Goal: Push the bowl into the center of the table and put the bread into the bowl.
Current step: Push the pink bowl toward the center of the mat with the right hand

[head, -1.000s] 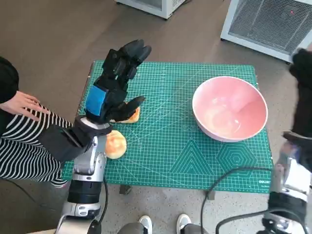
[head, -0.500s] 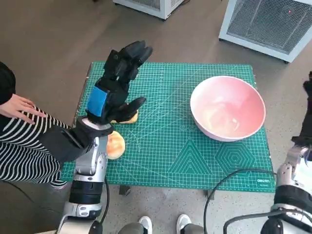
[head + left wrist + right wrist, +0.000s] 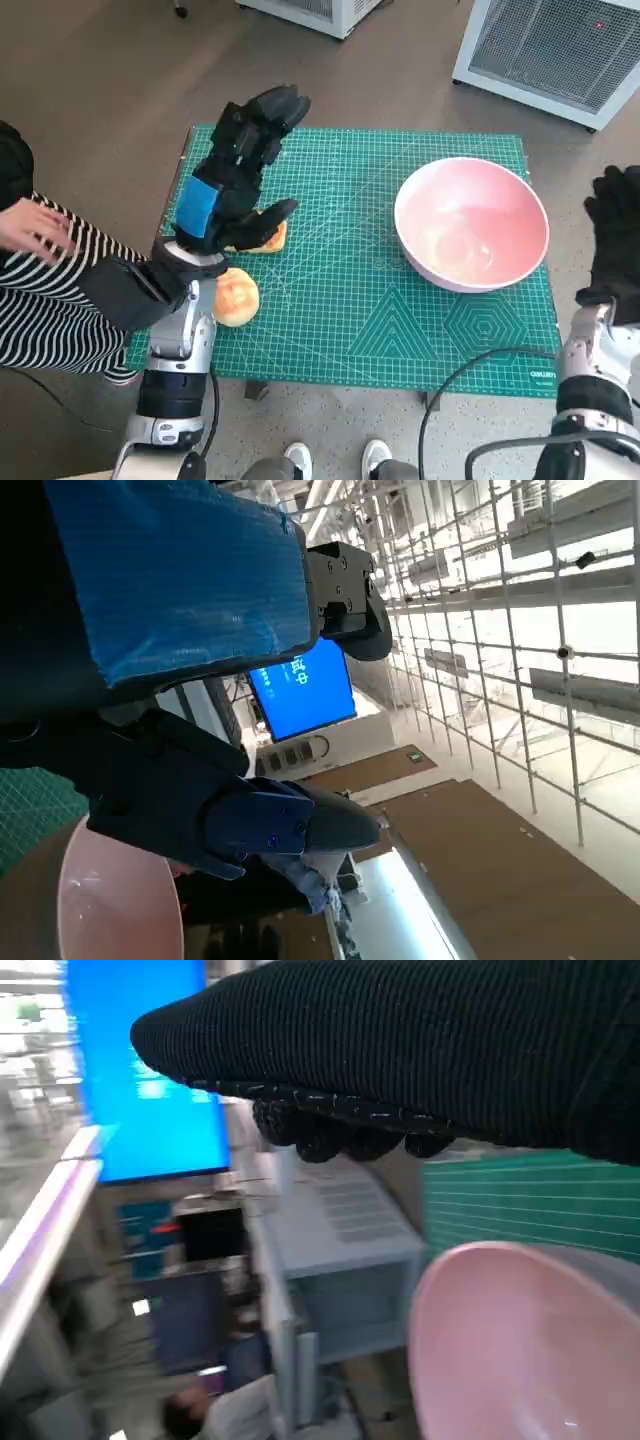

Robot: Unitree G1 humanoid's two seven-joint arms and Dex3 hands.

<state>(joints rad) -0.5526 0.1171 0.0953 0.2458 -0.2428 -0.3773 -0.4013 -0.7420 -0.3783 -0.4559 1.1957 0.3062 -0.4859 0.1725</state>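
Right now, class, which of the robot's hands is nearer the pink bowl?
Right. The right hand hovers just beside the bowl's rim; the left hand is raised across the table.

The right robot hand has been brought back into the head view: a second ago it was seen blurred at the right edge, level with the far corner of the worktop; half a second ago only a sliver of it showed at that edge; now part of the glove is seen just beside the worktop's right edge, near the pink bowl but apart from it. The person's hand at the left edge has been drawn further back toward the frame's edge.
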